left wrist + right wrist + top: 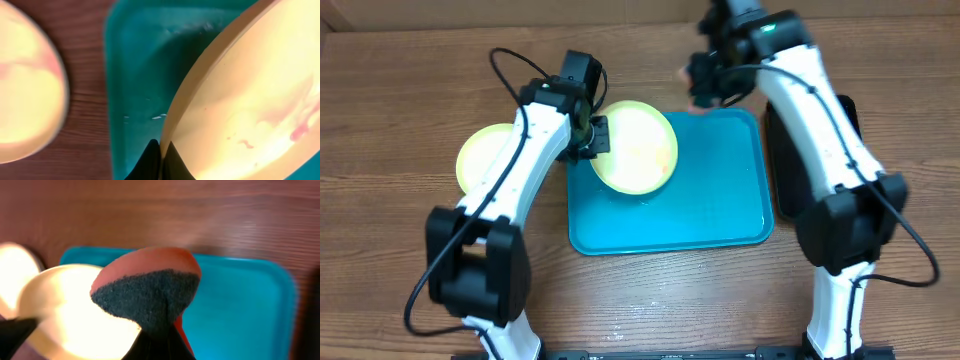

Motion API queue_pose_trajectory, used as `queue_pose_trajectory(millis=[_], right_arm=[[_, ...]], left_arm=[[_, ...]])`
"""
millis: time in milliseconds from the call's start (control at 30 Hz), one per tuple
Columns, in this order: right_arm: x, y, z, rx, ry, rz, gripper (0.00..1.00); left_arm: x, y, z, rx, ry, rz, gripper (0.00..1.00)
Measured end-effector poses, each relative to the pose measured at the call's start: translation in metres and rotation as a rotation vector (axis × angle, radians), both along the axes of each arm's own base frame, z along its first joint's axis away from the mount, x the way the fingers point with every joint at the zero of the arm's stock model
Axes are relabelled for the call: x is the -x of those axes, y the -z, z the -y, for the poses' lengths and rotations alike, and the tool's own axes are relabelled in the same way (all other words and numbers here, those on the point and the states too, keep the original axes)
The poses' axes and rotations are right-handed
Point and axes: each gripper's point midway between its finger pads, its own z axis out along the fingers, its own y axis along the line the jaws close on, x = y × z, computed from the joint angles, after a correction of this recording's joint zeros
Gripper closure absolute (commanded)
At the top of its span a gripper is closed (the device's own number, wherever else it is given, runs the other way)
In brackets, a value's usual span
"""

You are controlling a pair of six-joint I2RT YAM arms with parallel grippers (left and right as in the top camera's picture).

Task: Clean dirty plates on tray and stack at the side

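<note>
Plates are apart: one smeared yellow plate (635, 148) is pinched at its rim by the left claw (161, 162), over the tray (710, 200). A second plate (485, 160) lies on the worktop (400, 80) beside that claw. The right claw (160, 342) grips a sponge (150, 287) nearby.

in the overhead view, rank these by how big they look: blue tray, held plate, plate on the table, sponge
1. blue tray
2. held plate and table plate: they look alike. The table plate is partly hidden and the held one may sit nearer the camera, so no ranking.
3. sponge
</note>
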Motion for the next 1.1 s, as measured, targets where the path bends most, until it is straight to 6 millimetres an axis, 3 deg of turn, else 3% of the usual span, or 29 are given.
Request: queue_pose_trajectory(millis=[200,333,767,1100], right_arm=[[-0.010,-0.001,0.061,-0.021,0.143,-0.038,0.96],[-0.011,-0.001,0.077,-0.025,0.182,-0.049,0.96],[-0.011,0.000,0.085,-0.036,0.202,-0.062,0.96],[-0.011,0.000,0.085,-0.037,0.202,-0.063,0.96]], left_arm=[[0.004,-0.024,-0.012,-0.188,0.012,0.080,0.96],[0.011,-0.034,-0.010,-0.359,0.050,0.123,0.96],[0.016,-0.087,0.022,-0.761,0.126,0.393,0.96],[0.019,-0.129,0.035,-0.961,0.108,0.591,0.96]])
